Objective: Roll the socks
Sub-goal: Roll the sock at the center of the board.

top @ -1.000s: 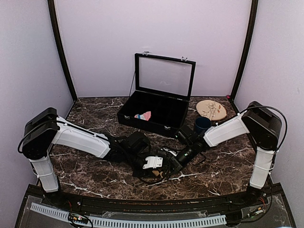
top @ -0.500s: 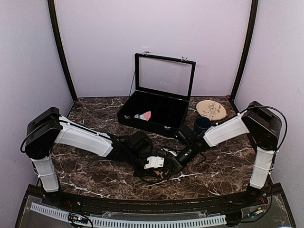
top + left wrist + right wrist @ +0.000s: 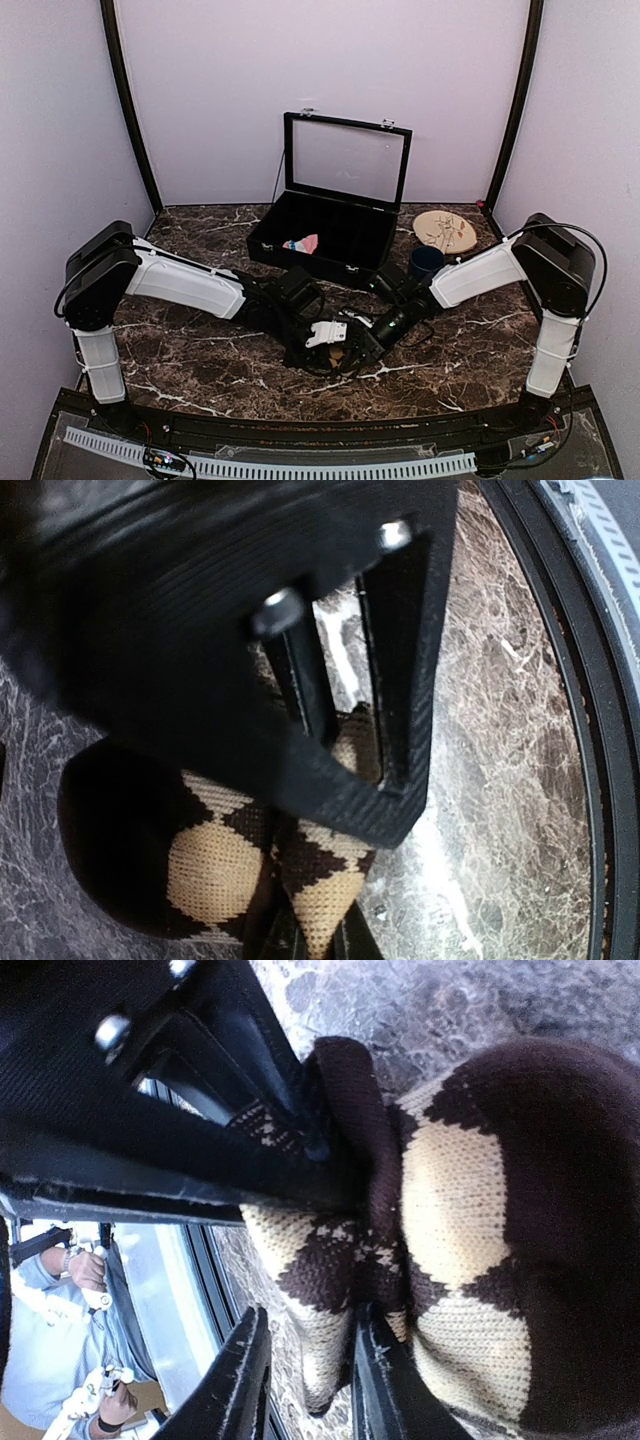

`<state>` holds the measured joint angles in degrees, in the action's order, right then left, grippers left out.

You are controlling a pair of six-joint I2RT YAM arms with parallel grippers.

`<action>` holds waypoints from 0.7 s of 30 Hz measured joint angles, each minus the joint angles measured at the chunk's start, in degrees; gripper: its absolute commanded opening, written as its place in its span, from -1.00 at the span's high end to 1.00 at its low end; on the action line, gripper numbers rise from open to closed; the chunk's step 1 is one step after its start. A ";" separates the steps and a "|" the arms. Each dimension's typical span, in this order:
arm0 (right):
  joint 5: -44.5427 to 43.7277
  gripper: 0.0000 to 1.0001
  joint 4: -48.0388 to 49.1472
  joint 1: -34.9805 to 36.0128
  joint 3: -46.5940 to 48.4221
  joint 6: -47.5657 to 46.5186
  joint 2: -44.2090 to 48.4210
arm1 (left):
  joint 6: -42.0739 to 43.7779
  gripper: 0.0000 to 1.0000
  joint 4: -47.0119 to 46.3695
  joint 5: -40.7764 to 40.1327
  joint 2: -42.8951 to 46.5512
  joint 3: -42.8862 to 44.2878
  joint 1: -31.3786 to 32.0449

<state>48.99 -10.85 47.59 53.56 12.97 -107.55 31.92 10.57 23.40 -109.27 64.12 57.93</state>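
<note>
The left jaws look closed on a fold of the brown argyle sock (image 3: 480, 1210), while the right jaws stand partly apart with a loose strip of the same sock between them. That sock lies bunched on the marble worktop (image 3: 190, 350) between both arms. The pink sock (image 3: 301, 243) sits inside the open black case (image 3: 330, 268).

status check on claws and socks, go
Left claw shut on the brown argyle sock. Right claw open, fingers straddling it. Pink sock sits in the black case, untouched. Nothing in the way.
</note>
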 measured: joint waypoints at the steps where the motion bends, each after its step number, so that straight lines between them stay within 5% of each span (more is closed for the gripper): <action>1: -0.31 0.44 0.00 -0.04 0.00 0.00 0.11 | -0.33 1.00 0.28 0.79 -0.17 0.15 -0.33; 21: -7.39 0.41 1.64 -4.68 -5.62 2.51 5.79 | -3.06 1.00 5.77 6.54 -3.19 4.50 -2.29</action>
<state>41.60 -9.21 42.92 47.94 15.49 -101.75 28.86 16.34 29.93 -112.46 68.62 55.64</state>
